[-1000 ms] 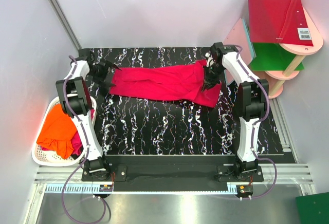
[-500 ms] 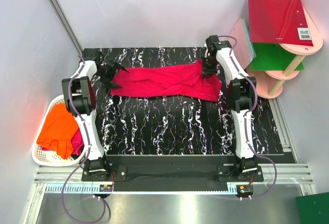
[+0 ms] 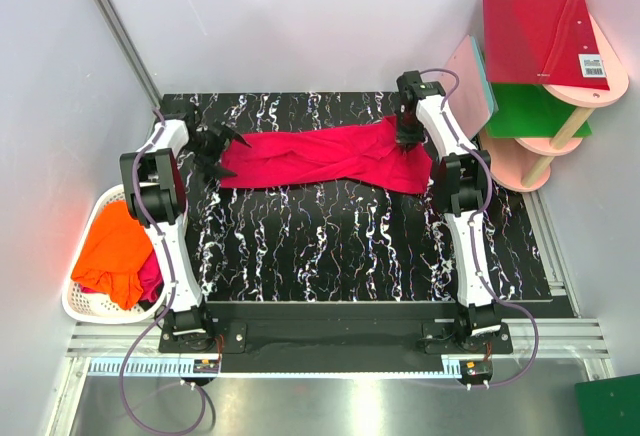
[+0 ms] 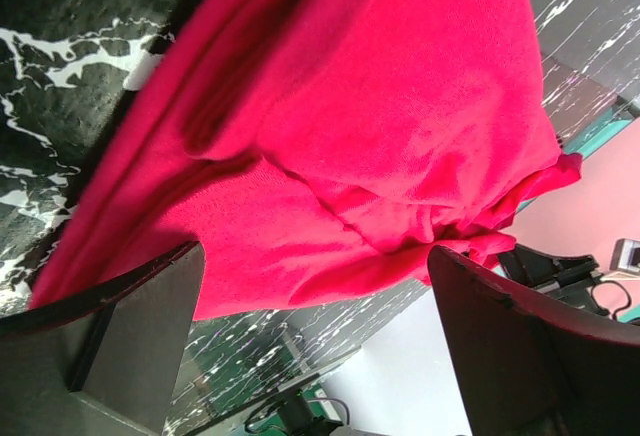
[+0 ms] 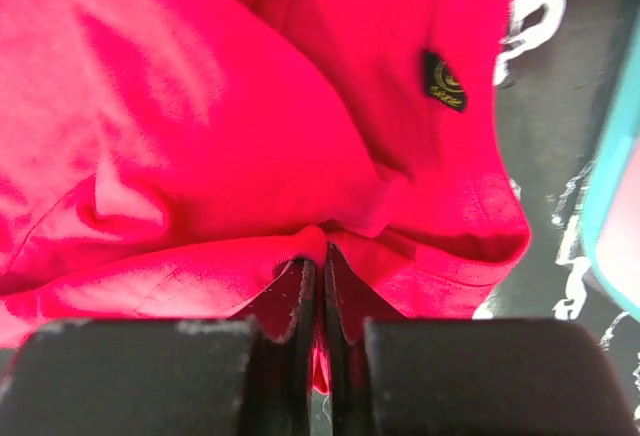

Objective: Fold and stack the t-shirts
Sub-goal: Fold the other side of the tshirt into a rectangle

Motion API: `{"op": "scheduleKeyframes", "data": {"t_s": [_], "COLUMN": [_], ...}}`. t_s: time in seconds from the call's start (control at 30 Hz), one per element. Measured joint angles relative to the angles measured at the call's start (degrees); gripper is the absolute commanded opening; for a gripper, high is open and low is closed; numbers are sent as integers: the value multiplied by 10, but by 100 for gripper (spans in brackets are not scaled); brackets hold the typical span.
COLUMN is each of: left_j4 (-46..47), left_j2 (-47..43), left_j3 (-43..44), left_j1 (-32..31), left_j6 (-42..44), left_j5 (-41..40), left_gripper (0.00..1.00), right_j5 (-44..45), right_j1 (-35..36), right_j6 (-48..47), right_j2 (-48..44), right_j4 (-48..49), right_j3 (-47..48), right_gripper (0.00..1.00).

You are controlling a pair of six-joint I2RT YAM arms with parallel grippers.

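Crimson t-shirt (image 3: 325,159): lies pulled out in a long, rumpled band across the far half of the worktop (image 3: 330,246), running left to right between the two grippers; its right end is wider and bunched; in the right wrist view a small dark round badge (image 5: 443,81) shows on the cloth
Right gripper (image 3: 407,138): at the right end of the crimson t-shirt, near the far right corner of the worktop; its jaws are pressed together on a raised fold of the cloth, which is pinched between the fingertips
Left gripper (image 3: 220,152): at the shirt's left end; its fingers are spread as wide as they go and nothing is clamped; the left wrist view shows the cloth lying between and beyond the two fingers; whether a fingertip touches it cannot be told
Orange t-shirt (image 3: 110,251): crumpled in a white basket (image 3: 85,301) off the left edge of the worktop, beside the left arm; a patch of crimson cloth (image 3: 148,276) shows under it
Worktop surface: black with white marbled veins
Right side: a pink stand (image 3: 520,166) beyond the worktop's right edge carries a red board (image 3: 535,31) on top and a green board (image 3: 530,111) below; a pink board with a teal edge (image 3: 468,81) leans beside it, close to the right arm
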Motion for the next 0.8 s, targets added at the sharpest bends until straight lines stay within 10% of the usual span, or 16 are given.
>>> {"op": "scheduleKeyframes", "data": {"t_s": [0.1,0.2,0.4,0.5,0.53,0.8], "left_j4": [-3,-3,-5,-8,-8,-9], "left_j2": [0,0,-4,-14,-16,-23], "left_j3": [-1,-2,-4,-4,-4,-5], "left_j1": [0,0,-5,-14,-17,-38], "left_j6": [2,7,39,59,63,86], "left_j5": [-1,-1,-1,1,1,5], "left_gripper": [99,99,99,99,99,99], "right_j5": [25,45,51,30,21,-126], "right_j1": [0,0,0,0,0,0], "right_j6": [10,19,24,23,21,26], "right_j2": [0,0,-17,-61,-75,-161], "right_j4": [9,19,57,78,81,108], "right_j3": [0,8,-3,-60,-74,-177], "right_gripper": [80,99,100,77,6,0]}}
